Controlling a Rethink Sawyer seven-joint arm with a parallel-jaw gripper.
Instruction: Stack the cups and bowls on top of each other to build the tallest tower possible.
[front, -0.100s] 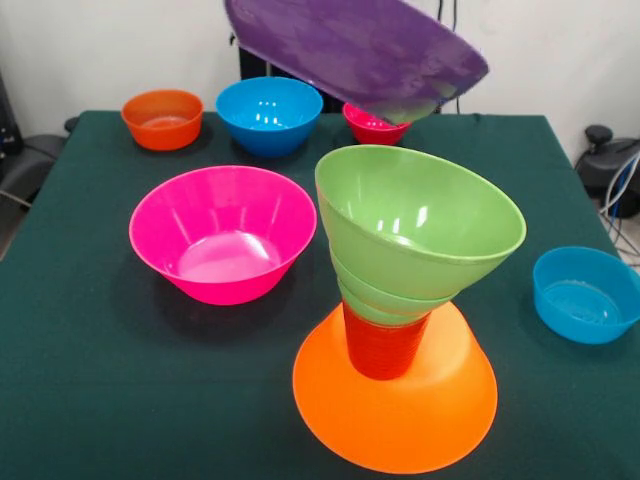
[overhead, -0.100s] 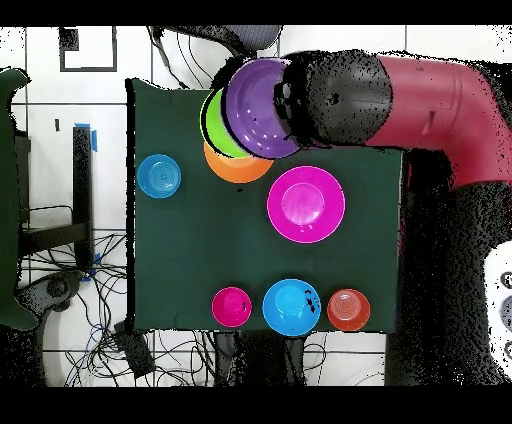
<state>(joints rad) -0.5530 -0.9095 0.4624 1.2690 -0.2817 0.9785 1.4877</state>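
One arm: the red and black arm (overhead, -0.100s: 430, 110) is seen reaching across the table in the overhead view, its end over the purple bowl (front, -0.100s: 360, 50).
Gripper: the fingers are clenched on that bowl, since it is held up in the air.
Purple bowl: it is held up in the air, tilted, above and just left of the tower (front, -0.100s: 400, 300), apart from the top green bowl (front, -0.100s: 425, 215).
Tower: a large orange bowl (front, -0.100s: 395, 405) is set rim downward on the green table cloth (front, -0.100s: 90, 380) as base; the orange-red cup (front, -0.100s: 385, 345) stands on it; a stack of green bowls is seated rim up in the cup, leaning slightly. The top green bowl is seen empty.
Pink bowl (front, -0.100s: 222, 235): upright beside the tower, nothing in it.
Small blue bowl (front, -0.100s: 585, 293): alone, well apart on the tower's other side, empty.
Far row: a small orange bowl (front, -0.100s: 162, 118), a blue bowl (front, -0.100s: 269, 113) and a small red bowl (front, -0.100s: 372, 125) are lined up, all upright; the red one is partly hidden by the purple bowl.
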